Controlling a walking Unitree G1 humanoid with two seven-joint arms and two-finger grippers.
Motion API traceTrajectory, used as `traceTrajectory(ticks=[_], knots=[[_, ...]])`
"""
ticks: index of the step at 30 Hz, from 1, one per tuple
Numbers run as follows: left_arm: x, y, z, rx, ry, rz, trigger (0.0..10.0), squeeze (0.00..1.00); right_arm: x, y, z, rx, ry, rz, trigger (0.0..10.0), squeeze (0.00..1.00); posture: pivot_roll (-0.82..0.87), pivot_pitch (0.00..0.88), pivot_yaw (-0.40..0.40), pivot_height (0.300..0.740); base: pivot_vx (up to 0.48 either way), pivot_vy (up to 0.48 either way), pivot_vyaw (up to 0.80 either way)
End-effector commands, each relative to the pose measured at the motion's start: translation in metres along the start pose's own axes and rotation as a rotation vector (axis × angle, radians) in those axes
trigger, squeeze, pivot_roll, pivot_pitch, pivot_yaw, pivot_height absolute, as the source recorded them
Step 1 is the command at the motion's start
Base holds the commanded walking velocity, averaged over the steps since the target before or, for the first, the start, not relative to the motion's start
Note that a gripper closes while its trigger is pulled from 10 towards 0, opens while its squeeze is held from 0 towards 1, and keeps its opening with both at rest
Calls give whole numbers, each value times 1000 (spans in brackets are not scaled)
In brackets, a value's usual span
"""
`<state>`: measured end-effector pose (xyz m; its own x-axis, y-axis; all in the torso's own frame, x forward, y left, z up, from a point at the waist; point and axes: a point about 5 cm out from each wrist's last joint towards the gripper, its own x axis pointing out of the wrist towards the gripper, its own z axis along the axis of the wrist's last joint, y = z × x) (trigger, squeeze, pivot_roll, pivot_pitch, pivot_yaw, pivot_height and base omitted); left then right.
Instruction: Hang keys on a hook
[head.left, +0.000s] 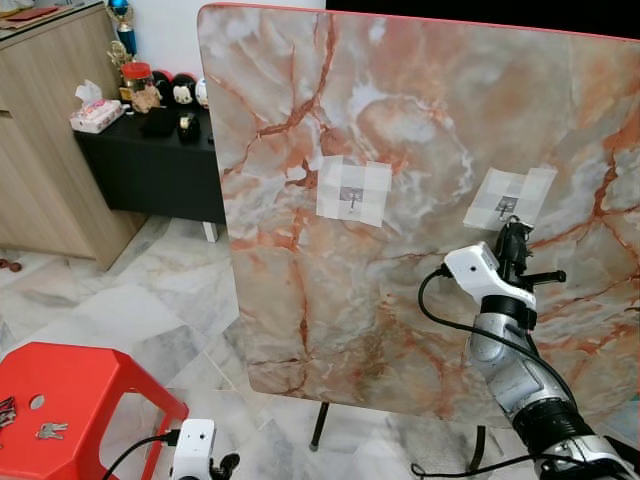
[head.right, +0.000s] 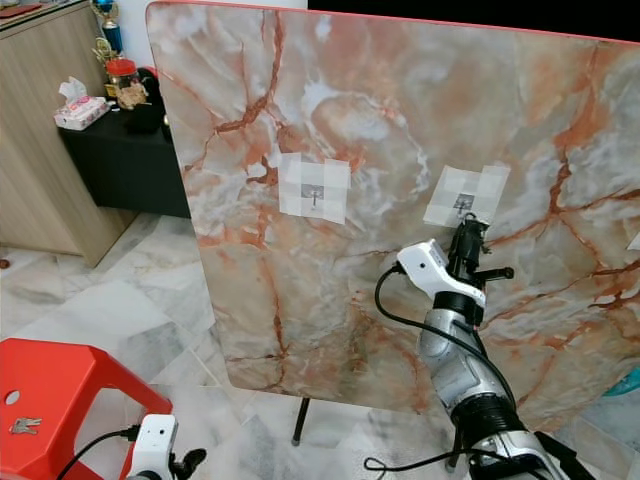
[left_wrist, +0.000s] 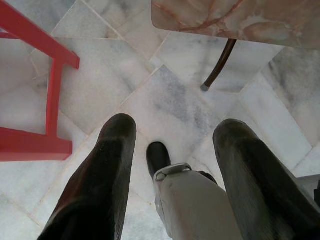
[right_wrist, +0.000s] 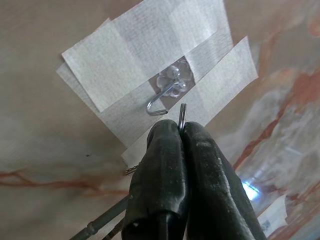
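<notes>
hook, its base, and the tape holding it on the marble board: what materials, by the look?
Hook: thin bent wire, bright grey gleam, likely steel. Its base: clear glossy plastic, the board's colour showing through. Tape: white, matte, with a fine woven texture, probably cloth or paper tape. Board: glossy marble pattern; stone or printed laminate, cannot tell. The right end effector pinches a thin metal key ring beside the hook.

The upright board (head.left: 420, 200) looks like polished marble, glossy, veined in rust and cream. Taped to it, the hook (right_wrist: 161, 102) is thin bright metal wire on a clear, shiny plastic base, under matt, woven-looking white tape (right_wrist: 130, 55). Just beside the hook, the right hand (right_wrist: 182, 131) has matt black, rubbery fingers pinched on a thin metal key ring (right_wrist: 182, 115). Below the board, the floor (head.left: 110, 300) is smooth pale marble tile; the stool (head.left: 70, 400) is glossy red plastic.
</notes>
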<state>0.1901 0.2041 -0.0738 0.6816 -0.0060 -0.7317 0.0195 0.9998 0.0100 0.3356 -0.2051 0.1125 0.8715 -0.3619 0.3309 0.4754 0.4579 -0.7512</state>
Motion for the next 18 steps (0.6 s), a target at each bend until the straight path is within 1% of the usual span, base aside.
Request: traceTrajectory(ticks=[1,18], knots=[[0,0,0,5,5,0,10000,0,4,0,3,4,-2,13,10000,0,99,0,-69,740,0,0,0],[0,0,-1,3,5,2,10000,0,4,3,2,-3,-5,46,10000,0,100,0,-70,740,0,0,0]])
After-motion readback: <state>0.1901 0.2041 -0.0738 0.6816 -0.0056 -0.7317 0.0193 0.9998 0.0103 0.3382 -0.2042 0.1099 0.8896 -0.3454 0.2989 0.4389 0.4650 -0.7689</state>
